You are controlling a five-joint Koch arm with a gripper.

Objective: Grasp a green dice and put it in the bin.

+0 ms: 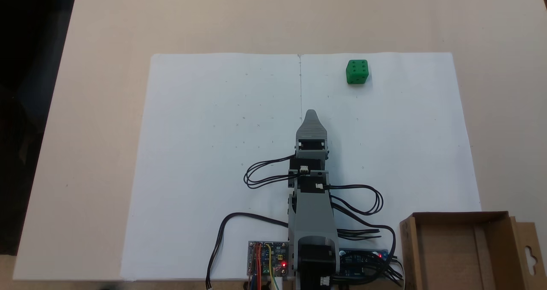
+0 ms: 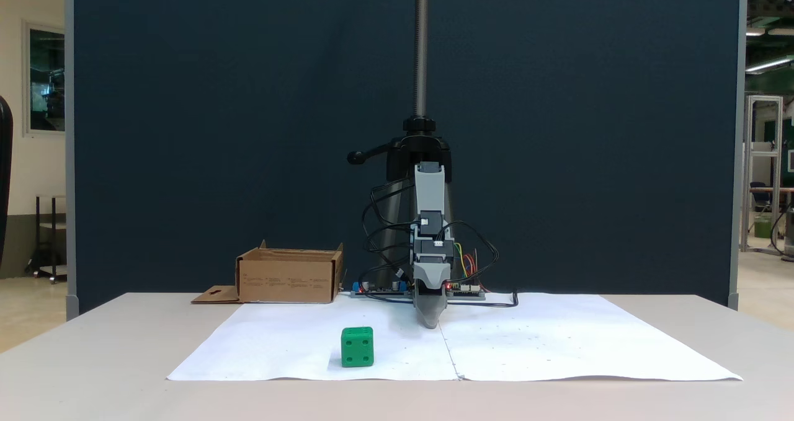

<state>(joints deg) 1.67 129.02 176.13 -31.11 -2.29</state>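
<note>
In a fixed view from above, the green dice is sitting on the white paper, well beyond and right of the claw, whose state I cannot tell. In the front fixed view, the green dice is looking light, rigid and slick; squeezing two flat opposite faces seems best.

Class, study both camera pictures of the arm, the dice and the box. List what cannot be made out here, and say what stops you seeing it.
- End effector: open or shut cannot be told; in both fixed views its jaws overlap into one tip.
- Bin: the picture's bottom edge cuts off its near part from above; its front wall hides the inside from the front.
- Green dice: its underside and far faces are hidden by the dice itself.
</note>
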